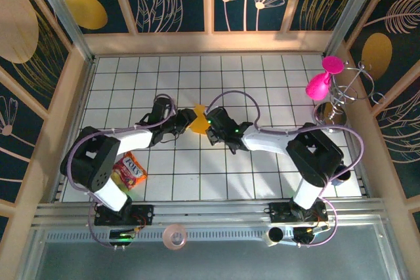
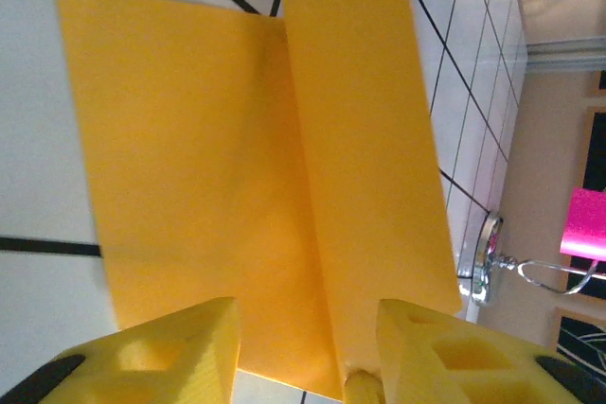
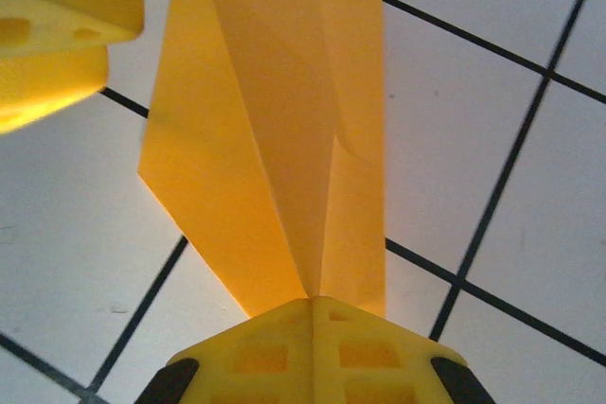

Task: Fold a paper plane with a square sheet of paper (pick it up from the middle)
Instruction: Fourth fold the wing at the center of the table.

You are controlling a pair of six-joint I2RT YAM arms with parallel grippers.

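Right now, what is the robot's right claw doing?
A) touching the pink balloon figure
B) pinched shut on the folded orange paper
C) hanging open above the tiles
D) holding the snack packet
B: in the right wrist view the right gripper has its two fingers pressed together, and the folded orange paper comes out from between them and spreads over the white tiles.

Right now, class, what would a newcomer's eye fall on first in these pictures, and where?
The bright orange-yellow paper, partly folded, sits in the middle of the tiled table, with the right fingers shut on one end. Next comes the pink balloon-like figure at the far right edge, then the snack packet by the left arm.
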